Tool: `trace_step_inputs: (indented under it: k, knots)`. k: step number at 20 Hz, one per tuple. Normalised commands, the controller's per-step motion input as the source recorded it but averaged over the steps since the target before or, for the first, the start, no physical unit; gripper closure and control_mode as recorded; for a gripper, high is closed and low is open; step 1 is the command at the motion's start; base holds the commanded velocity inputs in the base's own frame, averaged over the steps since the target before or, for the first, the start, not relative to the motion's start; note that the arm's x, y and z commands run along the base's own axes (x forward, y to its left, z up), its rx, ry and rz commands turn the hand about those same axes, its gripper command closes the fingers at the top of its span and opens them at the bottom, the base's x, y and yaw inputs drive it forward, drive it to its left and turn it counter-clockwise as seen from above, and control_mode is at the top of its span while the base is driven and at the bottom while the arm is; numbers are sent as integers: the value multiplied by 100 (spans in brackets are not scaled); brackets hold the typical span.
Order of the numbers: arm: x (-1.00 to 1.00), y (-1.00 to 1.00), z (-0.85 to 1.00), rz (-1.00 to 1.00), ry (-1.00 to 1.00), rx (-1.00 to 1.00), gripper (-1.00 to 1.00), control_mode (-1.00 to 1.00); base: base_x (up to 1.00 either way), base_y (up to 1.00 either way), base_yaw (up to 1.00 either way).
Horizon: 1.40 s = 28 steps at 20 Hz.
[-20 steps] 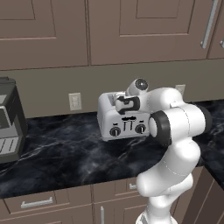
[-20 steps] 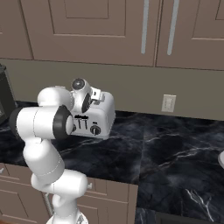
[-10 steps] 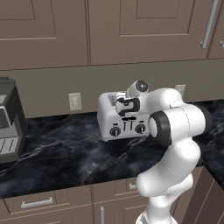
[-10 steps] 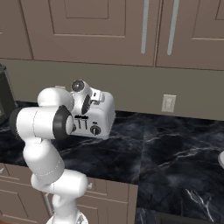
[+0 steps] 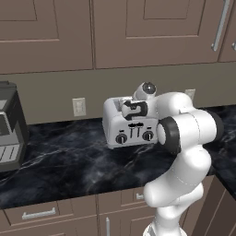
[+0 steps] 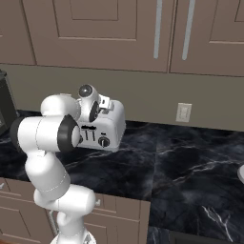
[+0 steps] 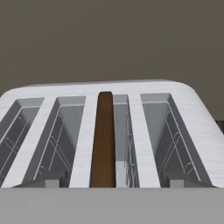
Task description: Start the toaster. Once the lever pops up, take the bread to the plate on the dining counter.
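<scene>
Four slots in toaster (image 7: 109,131), bread (image 7: 104,140) upright in third (from left). Gripper (image 5: 130,110) open above toaster, empty. Judged pre-pickup; next: descend, straddle slice.

Arm: white, dark joints, rising from the base, elbow bent high, forearm reaching forward and level. Wrist: turned down. Pincer (image 5: 130,110): white with grey fingers, reaching forward over the toaster, tilted down; jaws standing apart, nothing between them. Same pincer (image 6: 104,106) seen from the other side.
</scene>
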Motion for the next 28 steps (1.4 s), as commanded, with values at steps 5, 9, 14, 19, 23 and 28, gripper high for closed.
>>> trace_step_inputs:
  k: [5,9,14,19,23,28]
  knots:
    - [0,0,21,0,-6,-4,100,-100,0,0,0]
    - [0,0,57,0,4,0,100,-100,0,0,0]
    - [0,0,47,0,4,-1,100,-100,0,0,0]
    - [0,0,52,0,2,-2,100,-100,0,0,0]
    - [-5,0,68,0,6,0,100,-100,0,0,0]
    - [-10,0,75,0,8,0,100,-100,0,0,0]
